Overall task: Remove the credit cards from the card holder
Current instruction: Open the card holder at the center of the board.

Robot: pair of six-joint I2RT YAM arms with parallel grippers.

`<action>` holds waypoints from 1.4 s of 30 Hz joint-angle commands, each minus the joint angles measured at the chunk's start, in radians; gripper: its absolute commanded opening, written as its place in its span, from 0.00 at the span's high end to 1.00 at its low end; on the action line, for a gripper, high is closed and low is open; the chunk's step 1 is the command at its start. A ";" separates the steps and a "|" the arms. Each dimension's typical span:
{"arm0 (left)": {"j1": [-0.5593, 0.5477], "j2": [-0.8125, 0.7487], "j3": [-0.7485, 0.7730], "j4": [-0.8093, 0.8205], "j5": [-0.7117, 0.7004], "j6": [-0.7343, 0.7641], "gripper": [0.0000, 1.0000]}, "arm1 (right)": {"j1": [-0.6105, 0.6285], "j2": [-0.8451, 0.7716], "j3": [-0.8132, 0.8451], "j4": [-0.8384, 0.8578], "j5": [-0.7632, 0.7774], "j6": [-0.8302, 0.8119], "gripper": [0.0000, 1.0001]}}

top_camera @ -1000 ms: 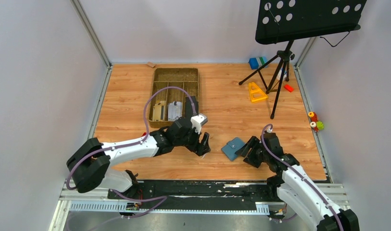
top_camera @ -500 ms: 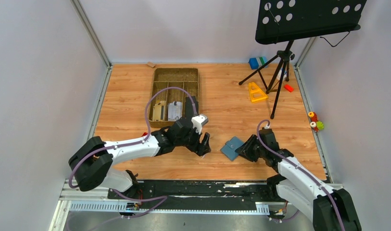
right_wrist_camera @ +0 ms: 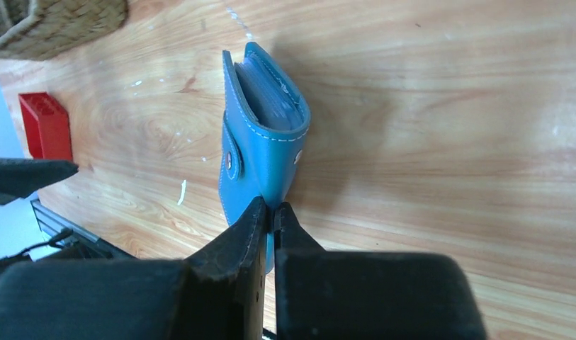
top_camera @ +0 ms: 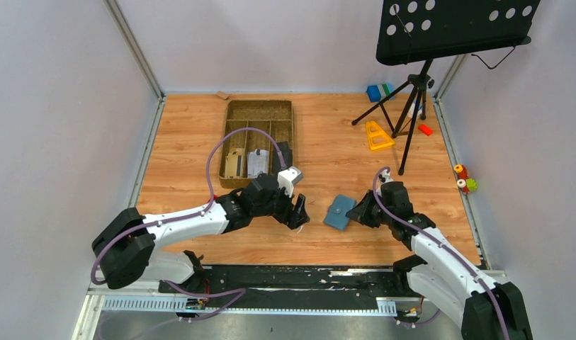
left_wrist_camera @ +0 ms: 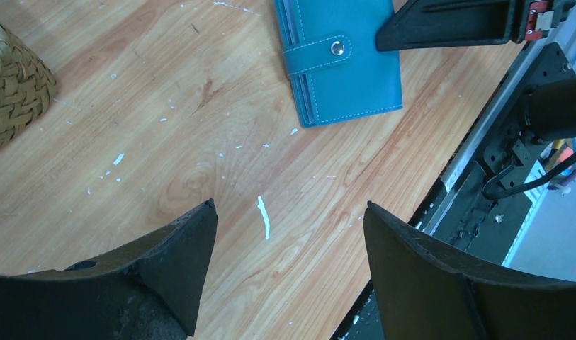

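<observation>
The card holder [top_camera: 338, 213] is a slate-blue wallet, folded shut with its snap strap fastened. It is held just above the wooden table between my two arms. My right gripper [top_camera: 355, 211] is shut on the card holder's [right_wrist_camera: 262, 142] near edge, its jaws [right_wrist_camera: 273, 207] pinched tight on the blue cover. Pale edges of the credit cards [right_wrist_camera: 270, 91] show inside the fold. Left of the wallet, my left gripper [top_camera: 299, 211] stands open over bare wood. The card holder [left_wrist_camera: 341, 60] lies beyond its fingertips [left_wrist_camera: 288, 205], which have nothing between them.
A brown woven divided tray [top_camera: 259, 112] stands behind the left arm, with flat tan and pale pieces in it. A red block [right_wrist_camera: 44, 124] lies left of the wallet. A music stand's tripod [top_camera: 411, 106], a yellow triangle [top_camera: 377, 135] and a blue-green block [top_camera: 378, 91] are back right.
My right gripper moved forward and left and closed on the card holder's edge, nudging it slightly left. The left arm shifted a little and stayed open.
</observation>
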 commanded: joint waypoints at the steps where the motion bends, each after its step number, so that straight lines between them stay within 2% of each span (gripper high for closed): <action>1: 0.000 -0.043 -0.009 0.086 0.000 -0.001 0.18 | 0.005 -0.052 0.082 -0.004 -0.063 -0.156 1.00; 10: -0.082 0.035 0.076 0.133 -0.063 -0.017 0.20 | 0.006 -0.037 0.142 -0.026 -0.216 -0.191 1.00; 15: -0.140 0.148 0.245 0.006 -0.195 0.017 0.21 | 0.006 0.000 0.152 -0.016 -0.265 -0.183 1.00; 18: -0.141 0.209 0.305 -0.051 -0.219 0.019 0.24 | 0.007 0.003 0.155 -0.009 -0.280 -0.174 1.00; 25: -0.152 0.313 0.375 -0.124 -0.234 -0.009 0.25 | 0.008 -0.001 0.143 0.012 -0.296 -0.157 1.00; 31: -0.166 0.378 0.420 -0.186 -0.259 -0.033 0.21 | 0.008 0.002 0.130 0.034 -0.300 -0.141 1.00; 34: -0.166 0.388 0.419 -0.209 -0.297 -0.056 0.31 | 0.007 0.007 0.131 0.038 -0.300 -0.137 1.00; 36: -0.164 0.387 0.410 -0.229 -0.342 -0.075 0.52 | 0.008 0.005 0.130 0.030 -0.291 -0.137 1.00; 37: -0.158 0.385 0.402 -0.233 -0.351 -0.087 0.57 | 0.008 0.003 0.129 0.028 -0.287 -0.138 1.00; 42: -0.111 0.362 0.310 -0.166 -0.291 -0.142 0.70 | 0.008 0.004 0.108 0.030 -0.282 -0.132 1.00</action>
